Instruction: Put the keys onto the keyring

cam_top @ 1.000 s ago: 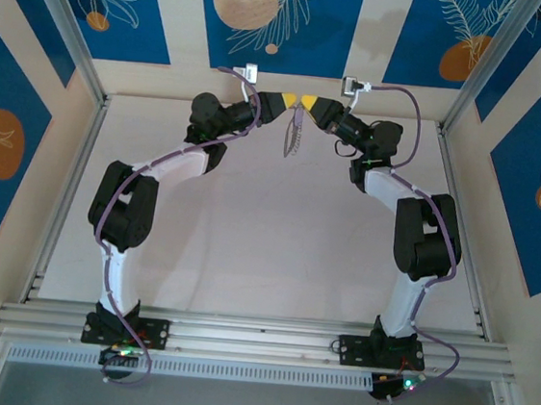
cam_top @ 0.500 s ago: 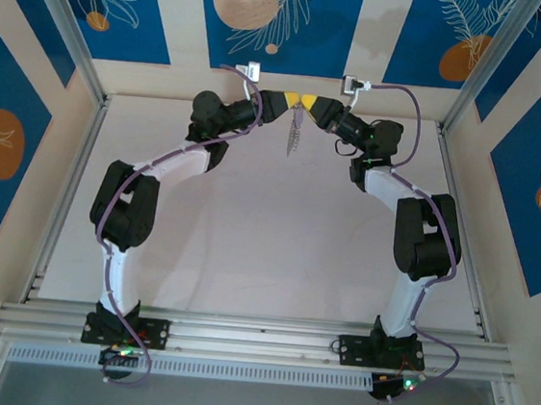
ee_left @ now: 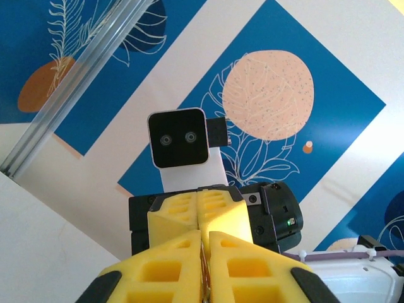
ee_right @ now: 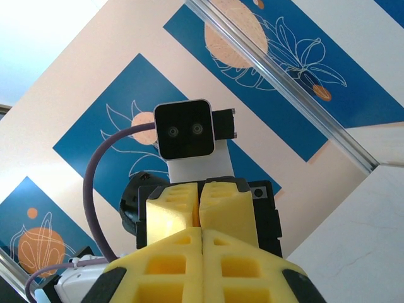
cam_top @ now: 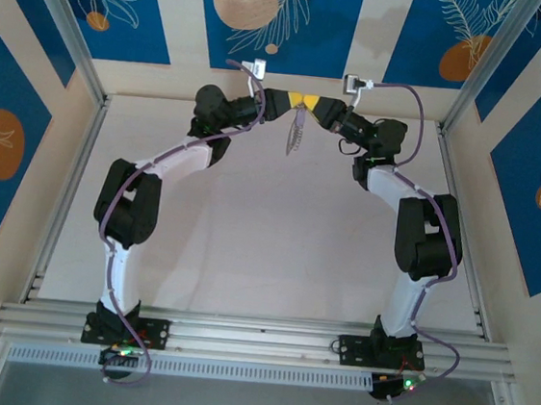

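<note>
Over the far table (cam_top: 265,250) edge, left gripper (cam_top: 291,100) and right gripper (cam_top: 313,103) are clamping shut tip-to-tip, keyring (cam_top: 296,134) dangling below, threading seemingly unfinished.

On the left gripper (ee_left: 203,243) and right gripper (ee_right: 202,237) you see fingers of matt yellow plastic, moulded with square pockets. At 12 o'clock the keyring (cam_top: 296,136) reads as thin grey metal, too small for you to judge its shine. The table (cam_top: 266,241) is smooth, matt and pale. At 6 o'clock the rail (cam_top: 256,338) is ribbed aluminium with a dull sheen. The arm links (cam_top: 119,279) are glossy white plastic, the joints (cam_top: 120,208) matt black. The wall panels (ee_left: 271,88) look matt and printed.
</note>
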Motion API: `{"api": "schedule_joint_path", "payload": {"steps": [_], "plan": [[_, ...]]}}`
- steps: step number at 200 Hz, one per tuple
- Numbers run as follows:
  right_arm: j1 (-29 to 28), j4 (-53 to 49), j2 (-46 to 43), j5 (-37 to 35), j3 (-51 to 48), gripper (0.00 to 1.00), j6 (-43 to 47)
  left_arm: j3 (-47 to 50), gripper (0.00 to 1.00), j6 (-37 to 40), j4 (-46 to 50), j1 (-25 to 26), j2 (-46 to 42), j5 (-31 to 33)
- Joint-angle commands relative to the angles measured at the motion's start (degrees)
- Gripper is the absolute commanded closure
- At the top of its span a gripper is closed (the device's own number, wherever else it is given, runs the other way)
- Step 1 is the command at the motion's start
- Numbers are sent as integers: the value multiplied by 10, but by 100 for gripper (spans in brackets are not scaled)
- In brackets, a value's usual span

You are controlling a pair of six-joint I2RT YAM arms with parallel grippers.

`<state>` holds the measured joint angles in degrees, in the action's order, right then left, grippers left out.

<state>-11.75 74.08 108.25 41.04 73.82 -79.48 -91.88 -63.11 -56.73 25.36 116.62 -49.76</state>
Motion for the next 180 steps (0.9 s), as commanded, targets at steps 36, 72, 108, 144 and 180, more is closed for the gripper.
{"api": "schedule_joint_path", "payload": {"steps": [36, 72, 108, 144, 180], "plan": [[3, -28, 10, 37, 25, 100, 5, -56, 88, 2, 1, 11, 8, -90], [4, -40, 10, 46, 31, 100, 10, -62, 89, 4, 11, 11, 10, -106], [2, -45, 11, 48, 38, 100, 10, -62, 100, 23, 37, 13, 10, -111], [1, -53, 10, 50, 48, 100, 9, -53, 100, 65, 72, 23, -2, -107], [5, -53, 6, 38, 48, 81, -2, -18, 100, 60, 46, 24, -16, -47]]}}
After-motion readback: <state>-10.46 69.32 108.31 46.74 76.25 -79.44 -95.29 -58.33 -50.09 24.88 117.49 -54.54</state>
